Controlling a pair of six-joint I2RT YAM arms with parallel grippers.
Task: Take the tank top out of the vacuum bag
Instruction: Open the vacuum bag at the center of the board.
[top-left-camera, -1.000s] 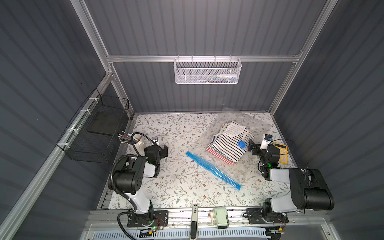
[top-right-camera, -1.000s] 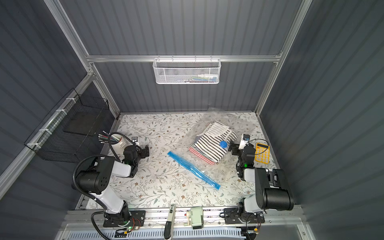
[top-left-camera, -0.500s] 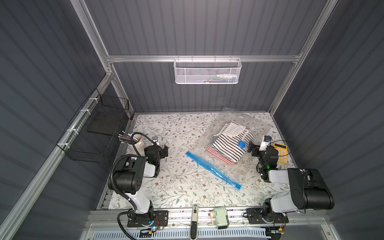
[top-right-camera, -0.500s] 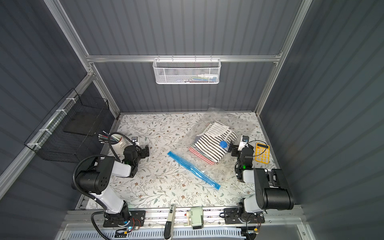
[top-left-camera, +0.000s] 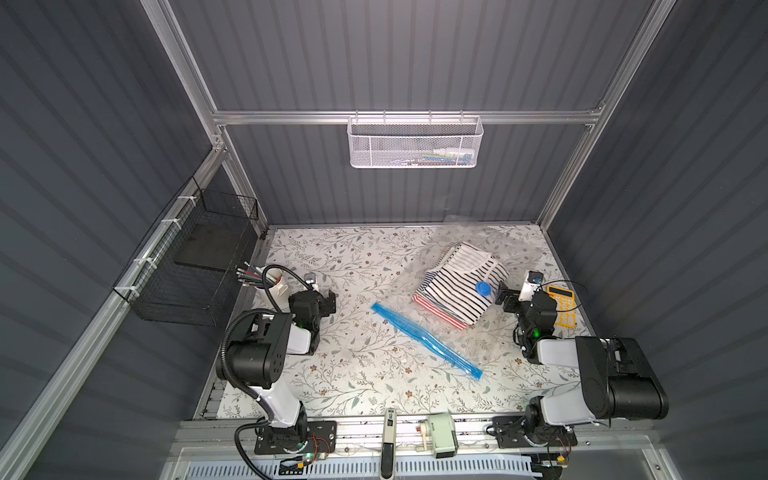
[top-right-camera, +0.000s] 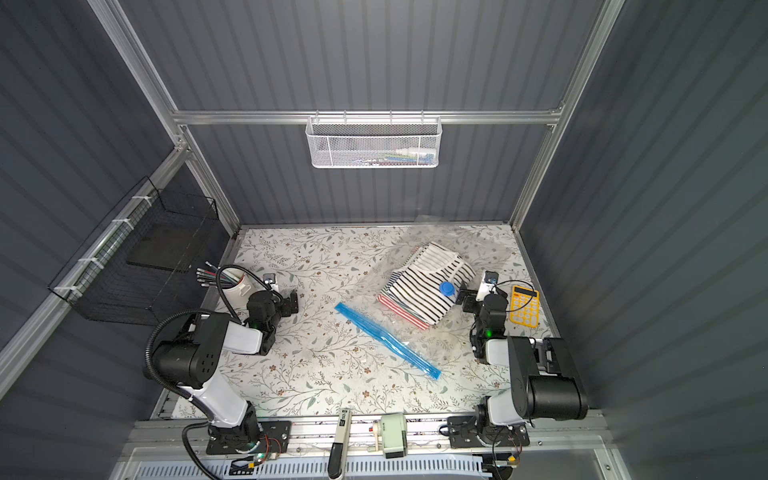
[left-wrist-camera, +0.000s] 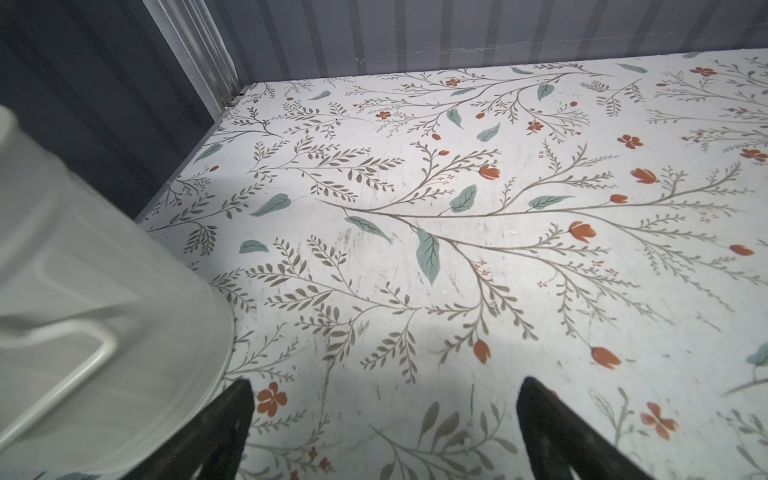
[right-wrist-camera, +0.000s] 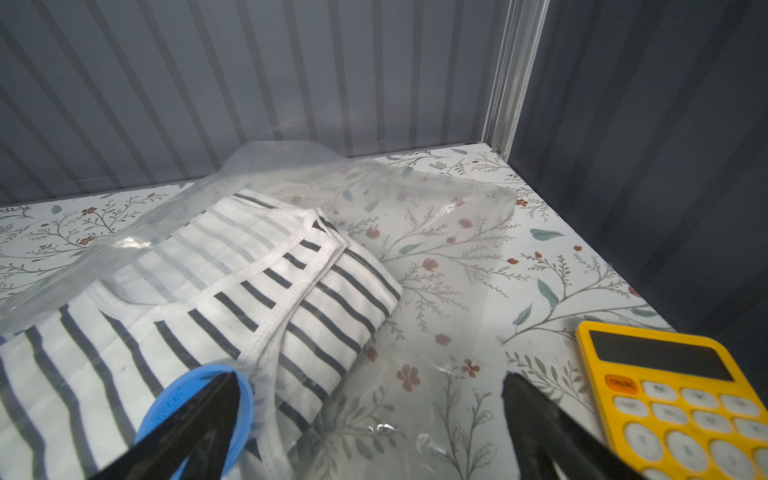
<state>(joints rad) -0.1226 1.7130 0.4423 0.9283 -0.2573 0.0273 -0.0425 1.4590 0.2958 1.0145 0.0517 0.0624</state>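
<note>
The clear vacuum bag (top-left-camera: 513, 249) (top-right-camera: 484, 249) lies on the right half of the floral table. Its blue zip strip (top-left-camera: 426, 340) (top-right-camera: 386, 340) runs diagonally toward the front. Inside it is the folded tank top (top-left-camera: 457, 286) (top-right-camera: 424, 284) (right-wrist-camera: 232, 286), white with dark stripes. The blue valve cap (top-left-camera: 483, 287) (right-wrist-camera: 195, 403) sits on top of it. My right gripper (top-left-camera: 505, 297) (top-right-camera: 467, 301) (right-wrist-camera: 370, 378) is open just right of the cap, over clear plastic, one finger in front of the cap. My left gripper (top-left-camera: 328, 301) (top-right-camera: 293, 302) (left-wrist-camera: 384, 382) is open above bare table, far left of the bag.
A yellow calculator (top-left-camera: 563, 309) (right-wrist-camera: 681, 399) lies right beside my right gripper. A white cup (top-left-camera: 274, 282) (left-wrist-camera: 83, 332) with pens stands close to my left gripper. A black wire basket (top-left-camera: 195, 257) hangs on the left wall and a white mesh basket (top-left-camera: 415, 141) on the back wall.
My right wrist has shifted very slightly toward the bag. The left arm, the bag and the tank top have not moved.
</note>
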